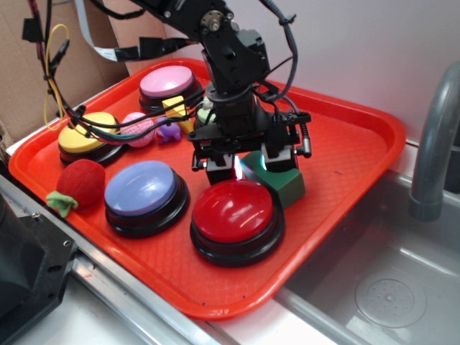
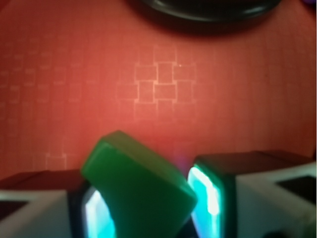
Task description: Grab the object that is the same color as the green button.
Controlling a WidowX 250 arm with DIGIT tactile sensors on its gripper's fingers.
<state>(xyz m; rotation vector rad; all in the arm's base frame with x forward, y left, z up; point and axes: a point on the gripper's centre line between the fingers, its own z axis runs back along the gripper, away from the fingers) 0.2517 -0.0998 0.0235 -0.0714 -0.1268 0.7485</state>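
End effector (image 1: 248, 164) closed on the dark green block (image 2: 141, 186), which sits tilted between its glowing fingers (image 2: 205, 191) over the red tray (image 1: 359, 144), just behind the red button (image 1: 236, 212). Blue-lavender button (image 1: 141, 188) and plush strawberry (image 1: 77, 183) lie alongside.

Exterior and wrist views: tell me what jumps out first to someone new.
The bright red tray dominates, crowded with big domed buttons: red at the front, blue to its left, pink and yellow behind. At the centre the black gripper stands over a dark green block, which the wrist view shows tilted between its glowing fingers.
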